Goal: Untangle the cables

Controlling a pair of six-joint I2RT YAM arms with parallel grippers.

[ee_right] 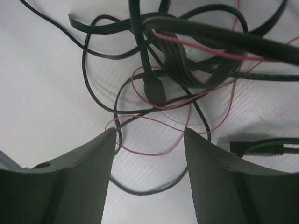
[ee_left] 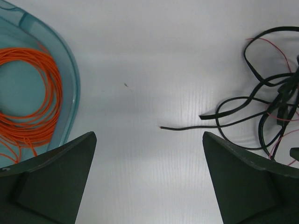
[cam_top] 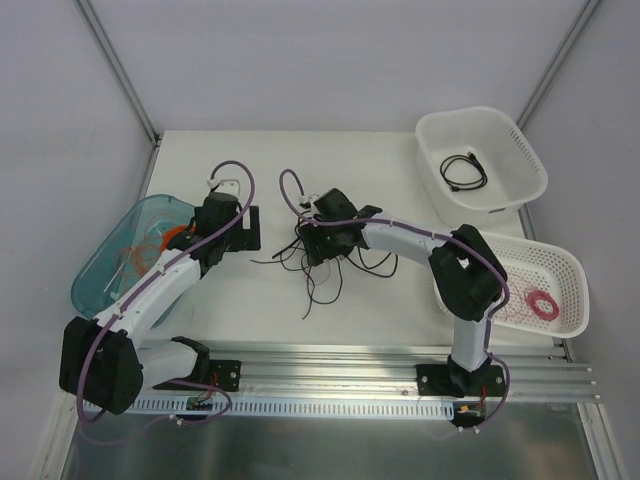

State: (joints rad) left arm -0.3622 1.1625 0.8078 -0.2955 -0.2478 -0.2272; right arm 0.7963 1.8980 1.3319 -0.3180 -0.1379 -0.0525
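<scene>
My right hand (ee_right: 149,134) sat closest in its wrist view, its two dark fingers apart and low over the cables (ee_right: 153,87). It gripped nothing, though a thin red strand and a black one crossed the gap between the tips. This tangle of black and red wires lay near the middle of the white tabletop (cam_top: 390,310), directly beneath that hand. My left hand (ee_left: 149,140) was spread wide and empty just left of the tangle. Beside it stood a blue-green tub (ee_left: 71,74) holding an orange coil (ee_left: 44,88). On the right, the far white basket (cam_top: 520,150) held a black cord (cam_top: 463,172), and the near mesh basket (cam_top: 568,270) held a red spool (cam_top: 542,303).
</scene>
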